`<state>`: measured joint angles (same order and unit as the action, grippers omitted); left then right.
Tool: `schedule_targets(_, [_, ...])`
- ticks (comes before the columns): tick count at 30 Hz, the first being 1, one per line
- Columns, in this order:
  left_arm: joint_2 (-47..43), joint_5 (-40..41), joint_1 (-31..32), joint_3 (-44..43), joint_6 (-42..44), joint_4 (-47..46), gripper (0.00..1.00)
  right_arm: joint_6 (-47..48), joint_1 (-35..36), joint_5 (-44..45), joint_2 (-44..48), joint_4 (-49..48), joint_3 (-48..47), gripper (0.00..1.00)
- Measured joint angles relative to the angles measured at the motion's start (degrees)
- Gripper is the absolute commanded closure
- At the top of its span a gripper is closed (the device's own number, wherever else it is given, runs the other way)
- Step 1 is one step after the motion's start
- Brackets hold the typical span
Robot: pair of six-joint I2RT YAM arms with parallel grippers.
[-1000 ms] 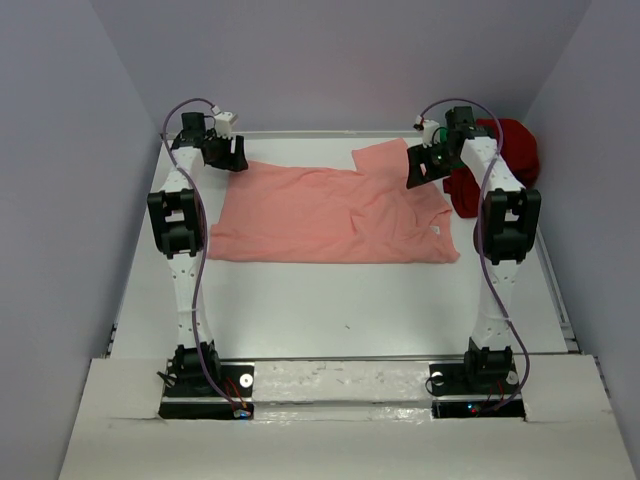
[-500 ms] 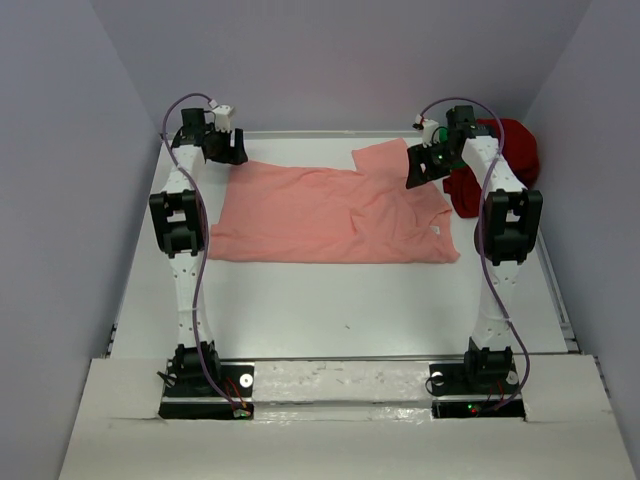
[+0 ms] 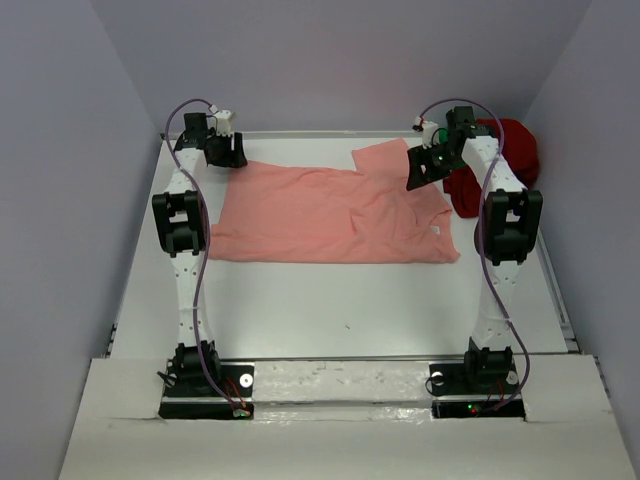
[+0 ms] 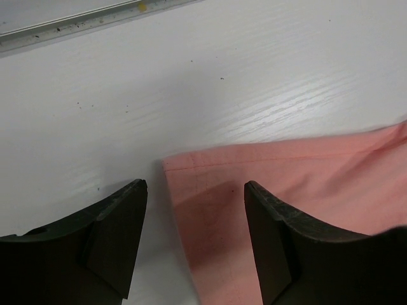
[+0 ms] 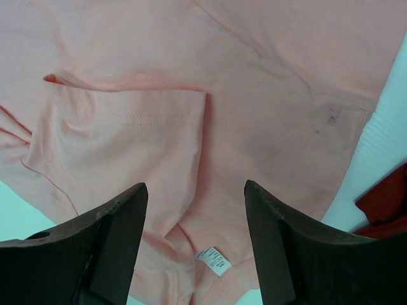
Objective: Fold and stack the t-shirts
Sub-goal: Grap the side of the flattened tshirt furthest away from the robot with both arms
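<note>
The salmon-pink t-shirt (image 3: 330,215) lies spread on the white table, its white neck tag (image 3: 437,231) at the right. My left gripper (image 3: 226,152) is open above the shirt's far left corner (image 4: 191,171), which shows between its jaws. My right gripper (image 3: 422,166) is open above the shirt's right part, with a folded sleeve (image 5: 121,133) and the neck tag (image 5: 213,260) below it. The dark red t-shirt (image 3: 500,160) lies bunched at the far right; a bit of it shows in the right wrist view (image 5: 385,203). The green t-shirt is out of view.
The table (image 3: 330,300) is walled by lilac panels on three sides. A metal rail (image 4: 76,25) runs along its far edge. Bare table surface lies near of the pink shirt.
My left gripper has shifted slightly towards the far left corner of the shirt. The right arm and the shirts have not moved.
</note>
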<state>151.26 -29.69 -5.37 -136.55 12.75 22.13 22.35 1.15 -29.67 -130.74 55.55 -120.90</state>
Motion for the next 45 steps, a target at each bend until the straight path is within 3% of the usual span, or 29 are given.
schedule_targets(3, [0.0,0.5,0.0,0.0,-0.2,0.0,0.43,0.2,0.0,-0.2,0.0,0.0,0.0,0.34])
schedule_targets(6, [0.0,0.9,0.0,0.0,-0.5,0.1,0.45,0.4,0.0,-0.3,0.0,0.0,0.0,0.34])
schedule_targets(15, [0.0,1.0,0.0,0.0,-0.7,0.4,0.68,0.4,0.0,-1.0,0.0,0.3,0.0,0.35])
schedule_targets(23, [0.0,1.3,0.1,0.0,-0.7,0.5,1.0,0.3,0.0,-1.0,0.0,0.6,0.0,0.36])
schedule_targets(33, [0.0,1.4,0.2,0.0,-0.6,0.9,1.0,-1.5,0.0,2.5,-6.1,-0.4,-7.8,0.36])
schedule_targets(39, [0.0,1.5,0.4,0.1,-0.2,1.3,1.0,-2.8,0.0,9.4,-12.3,-2.6,-16.9,0.39])
schedule_targets(45, [0.0,1.4,0.4,0.5,0.1,1.4,1.0,-3.6,0.0,15.9,-16.1,-5.2,-19.1,0.42])
